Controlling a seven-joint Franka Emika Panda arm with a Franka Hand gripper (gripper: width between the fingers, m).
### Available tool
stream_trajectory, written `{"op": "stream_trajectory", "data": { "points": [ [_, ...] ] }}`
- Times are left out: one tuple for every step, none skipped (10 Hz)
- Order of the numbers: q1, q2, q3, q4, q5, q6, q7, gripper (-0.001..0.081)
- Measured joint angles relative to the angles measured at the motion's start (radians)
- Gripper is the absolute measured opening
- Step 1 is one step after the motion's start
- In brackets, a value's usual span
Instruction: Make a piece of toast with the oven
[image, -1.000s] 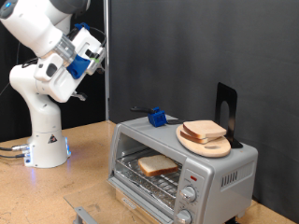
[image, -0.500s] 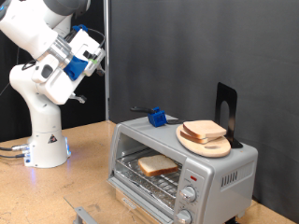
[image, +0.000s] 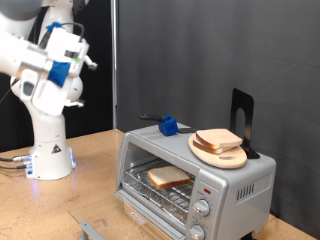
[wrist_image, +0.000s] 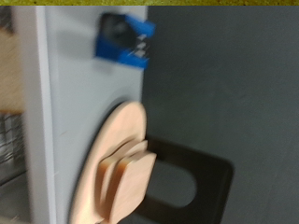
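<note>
The oven (image: 236, 182) is a silver box at the exterior view's lower right, with its door hanging open. One piece of toast (image: 168, 177) lies on the wire rack inside. My gripper (image: 82, 62) is high at the exterior view's upper left, far from the oven, and nothing shows between its fingers. The wrist view looks down on the oven's grey top (wrist_image: 65, 103) and shows none of my fingers.
On the oven's top stand a round wooden plate (image: 232, 157) with two bread slices (image: 217, 139), a blue block (image: 168, 126) and a black stand (image: 242, 118). The wrist view also shows the plate (wrist_image: 110, 140), the slices (wrist_image: 126, 173), the block (wrist_image: 124, 39) and the stand (wrist_image: 201, 168). The robot base (image: 48, 150) stands on the wooden table.
The arm has swung toward the exterior view's left, carrying the hand farther from the oven. The toast, the plate and the oven have not moved.
</note>
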Motion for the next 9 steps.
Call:
{"op": "stream_trajectory", "data": {
  "points": [
    [-0.002,0.038,0.001,-0.007,0.001,0.037,-0.046,0.0808],
    [-0.002,0.073,0.011,-0.012,-0.007,0.105,-0.077,0.0808],
    [-0.002,0.096,0.031,-0.009,-0.008,0.151,-0.093,0.0808],
    [-0.002,0.096,0.029,-0.009,-0.006,0.138,-0.093,0.0808],
    [-0.002,0.100,0.015,-0.007,0.005,0.082,-0.070,0.0808],
    [-0.005,0.116,-0.011,0.001,0.012,0.015,-0.052,0.0808],
    [-0.012,0.143,-0.034,0.011,0.020,-0.021,-0.050,0.0808],
    [-0.016,0.177,-0.045,0.022,0.025,-0.025,-0.051,0.0808],
    [-0.018,0.213,-0.046,0.030,0.029,-0.002,-0.061,0.0808]
  ]
}}
